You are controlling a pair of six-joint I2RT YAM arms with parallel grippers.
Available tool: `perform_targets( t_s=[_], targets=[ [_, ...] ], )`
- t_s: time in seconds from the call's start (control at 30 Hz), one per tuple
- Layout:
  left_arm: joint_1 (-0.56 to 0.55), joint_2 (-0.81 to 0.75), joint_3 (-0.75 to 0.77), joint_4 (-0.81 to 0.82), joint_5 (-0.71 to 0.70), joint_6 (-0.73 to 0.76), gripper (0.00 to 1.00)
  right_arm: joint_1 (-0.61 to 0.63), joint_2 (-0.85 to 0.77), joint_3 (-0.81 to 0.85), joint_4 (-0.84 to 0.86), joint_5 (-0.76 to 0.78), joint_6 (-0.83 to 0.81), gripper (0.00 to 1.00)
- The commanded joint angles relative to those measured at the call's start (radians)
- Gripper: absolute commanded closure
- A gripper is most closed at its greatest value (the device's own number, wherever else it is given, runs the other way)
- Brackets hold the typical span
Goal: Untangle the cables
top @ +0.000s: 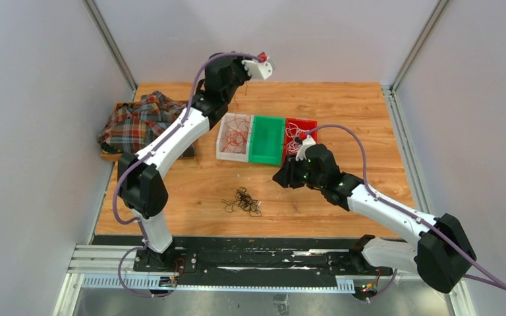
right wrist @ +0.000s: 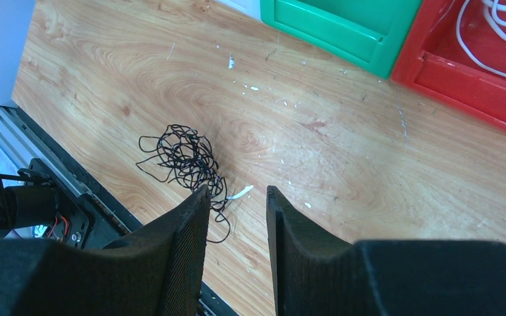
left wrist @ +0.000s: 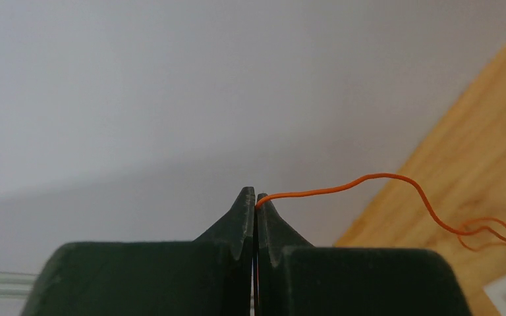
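The left gripper [left wrist: 255, 199] is pressed together, pinching the end of an orange cable [left wrist: 369, 178] at its very tips. In the wrist view the cable runs right from the pinch, roughly level. It arches, dips into a small loop and leaves at the right edge, so its far end is cut off. In the top view this arm is raised high over the far side of the table [top: 369, 118], and the cable is too thin to trace there.

The right gripper [right wrist: 237, 197] hangs above the table with its fingers spread and nothing between them. Just past its left finger lies a black tangle [right wrist: 184, 155], an elongated clump stretched from upper left to lower right. One loose strand trails from it toward the near edge and passes behind the finger. A small white scrap [right wrist: 242, 191] lies on the wood beside it. The top view places the tangle near the middle front of the table, between the arms and well apart from the bins.

Three bins stand in a row further back:
- A clear bin [top: 224, 153] holds coiled orange-red cables [top: 236, 135].
- A green bin [top: 267, 139] stands in the middle.
- A red bin [top: 301, 125] holds looping white cables [right wrist: 494, 39]. It is partly hidden by the right arm from above and cut off in the wrist view.

The table is light wood, scuffed and flecked with white. Pale grey walls [top: 39, 131] close it in, and a black rail [top: 250, 260] runs along the near edge. A plaid cloth [top: 138, 122] lies at the left edge, partly behind the left arm.
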Motion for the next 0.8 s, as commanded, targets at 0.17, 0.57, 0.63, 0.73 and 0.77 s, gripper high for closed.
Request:
perform_targets(
  t_s=[0.17, 0.57, 0.63, 0.73, 0.77],
  targets=[
    [0.012, -0.096, -0.186, -0.297, 0.031, -0.233, 1.0, -0.038, -0.041, -0.026, -0.035, 0.027, 0.003, 0.63],
    [0.01, -0.11, -0.255, -0.559, 0.135, -0.522, 1.0, -0.054, -0.05, -0.031, -0.05, 0.029, 0.003, 0.64],
    [0.01, -0.113, -0.298, -0.548, 0.127, -0.532, 1.0, -0.054, -0.051, -0.035, -0.053, 0.032, 0.003, 0.64],
    [0.01, -0.111, -0.337, -0.493, 0.093, -0.534, 1.0, -0.055, -0.053, -0.039, -0.054, 0.031, 0.004, 0.64],
    [0.01, -0.106, -0.34, -0.469, 0.085, -0.533, 1.0, -0.056, -0.055, -0.043, -0.055, 0.032, 0.006, 0.64]
  ],
)
